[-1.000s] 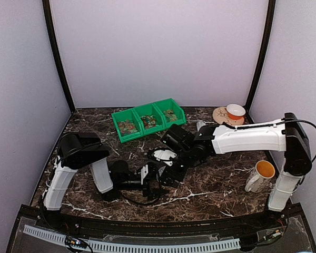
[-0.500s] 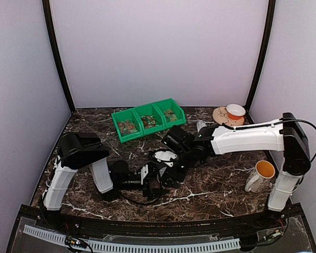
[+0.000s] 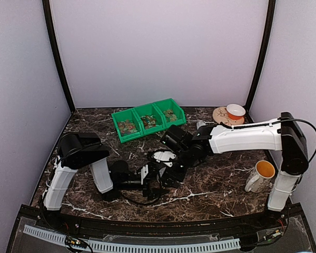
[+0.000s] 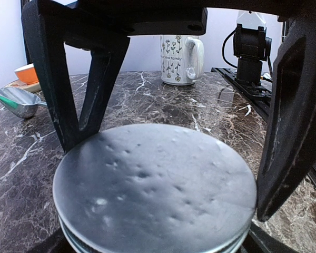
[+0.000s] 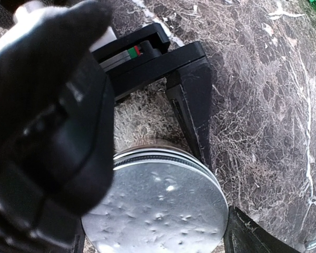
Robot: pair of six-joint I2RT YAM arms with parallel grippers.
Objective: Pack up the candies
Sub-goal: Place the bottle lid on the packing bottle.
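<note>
Top view: the candies (image 3: 127, 125) sit in the green bins (image 3: 117, 117) at the back of the bench (image 3: 226, 190), well apart from the left claw (image 3: 149, 178) and right claw (image 3: 171, 169), which face each other mid-bench. Left wrist: wide-spread fingers (image 4: 297, 132) straddle the grey-lidded jar (image 4: 155, 190). Right wrist: the same straddle, and I cannot tell whether either claw actually pinches, so a loose hold could let the jar spin or tip.

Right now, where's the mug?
Top view: the mug stands on the right, beside the right arm's base, nearer the camera than the orange bowl.
</note>
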